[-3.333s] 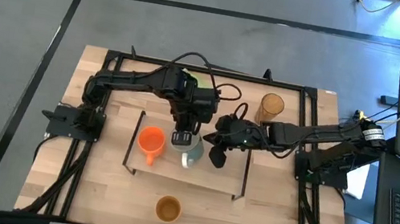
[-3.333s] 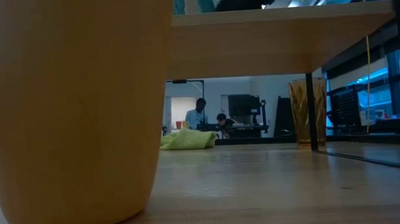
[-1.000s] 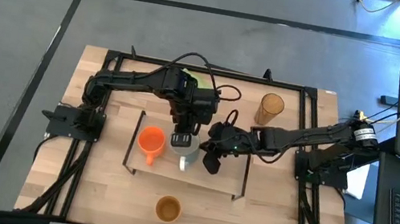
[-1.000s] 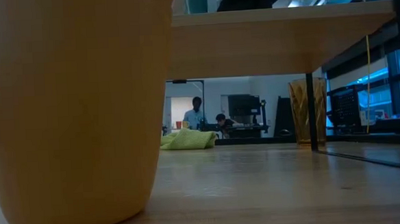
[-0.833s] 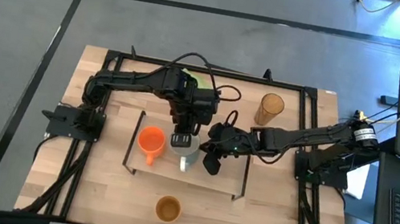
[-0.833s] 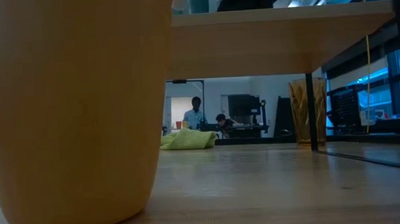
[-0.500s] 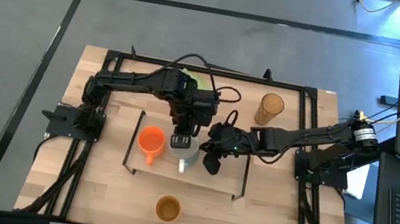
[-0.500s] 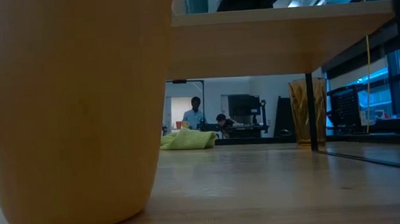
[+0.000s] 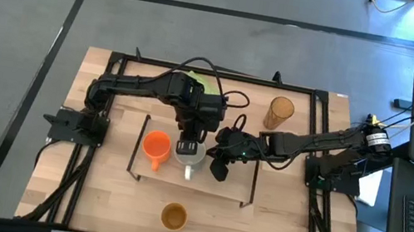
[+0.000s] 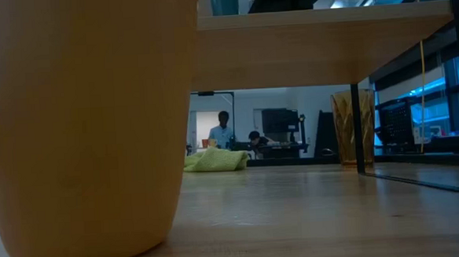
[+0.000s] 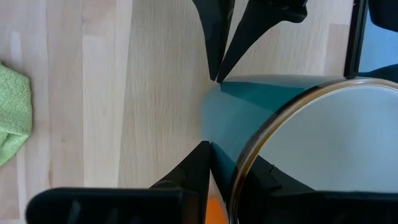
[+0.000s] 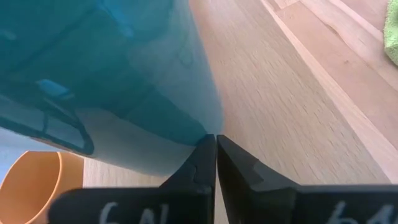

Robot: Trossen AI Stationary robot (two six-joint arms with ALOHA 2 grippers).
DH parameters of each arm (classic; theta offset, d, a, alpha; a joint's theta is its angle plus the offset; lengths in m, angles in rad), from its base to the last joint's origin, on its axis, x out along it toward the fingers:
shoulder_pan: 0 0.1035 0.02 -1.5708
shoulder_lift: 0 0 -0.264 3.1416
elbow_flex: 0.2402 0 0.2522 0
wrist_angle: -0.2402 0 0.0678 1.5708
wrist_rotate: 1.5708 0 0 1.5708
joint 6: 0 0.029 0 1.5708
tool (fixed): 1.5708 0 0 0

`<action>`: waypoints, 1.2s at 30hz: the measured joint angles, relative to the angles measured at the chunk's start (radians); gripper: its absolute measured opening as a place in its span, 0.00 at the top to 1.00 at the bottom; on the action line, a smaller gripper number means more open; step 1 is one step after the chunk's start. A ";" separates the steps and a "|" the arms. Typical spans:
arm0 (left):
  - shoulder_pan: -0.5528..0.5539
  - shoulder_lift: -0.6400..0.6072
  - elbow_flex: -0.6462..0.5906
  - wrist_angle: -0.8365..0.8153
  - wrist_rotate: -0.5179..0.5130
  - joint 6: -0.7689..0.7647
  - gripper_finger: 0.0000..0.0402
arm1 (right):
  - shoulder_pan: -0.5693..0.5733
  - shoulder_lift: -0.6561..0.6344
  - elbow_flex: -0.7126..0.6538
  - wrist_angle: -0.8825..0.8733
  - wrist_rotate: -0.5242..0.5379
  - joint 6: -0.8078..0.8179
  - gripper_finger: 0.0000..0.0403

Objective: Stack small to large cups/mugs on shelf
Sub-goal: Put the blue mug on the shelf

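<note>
Teal mug (image 11: 273,118) between two dark jaws, green cloth (image 11: 12,112) beyond.

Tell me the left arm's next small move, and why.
Probably lift the left claw clear of the teal mug: the mug already stands on the shelf beside the orange mug, with the shut right claw against its side. The tan cup waits on the table.

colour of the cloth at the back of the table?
Light green cloth, clearest in the low view; the left wrist view shows an edge of it too.
</note>
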 joint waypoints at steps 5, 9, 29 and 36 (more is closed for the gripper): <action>0.000 0.000 0.000 -0.001 -0.016 -0.003 0.88 | 0.002 0.000 0.000 -0.002 0.002 -0.002 0.96; 0.000 0.000 0.000 -0.002 -0.017 -0.003 0.87 | 0.002 0.000 0.000 -0.002 0.002 -0.003 0.96; 0.001 0.000 0.000 -0.002 -0.022 0.000 0.86 | 0.002 0.000 0.000 -0.002 0.000 0.000 0.96; 0.001 0.000 0.000 -0.001 -0.043 0.006 0.86 | 0.002 0.000 0.000 -0.002 0.000 0.001 0.96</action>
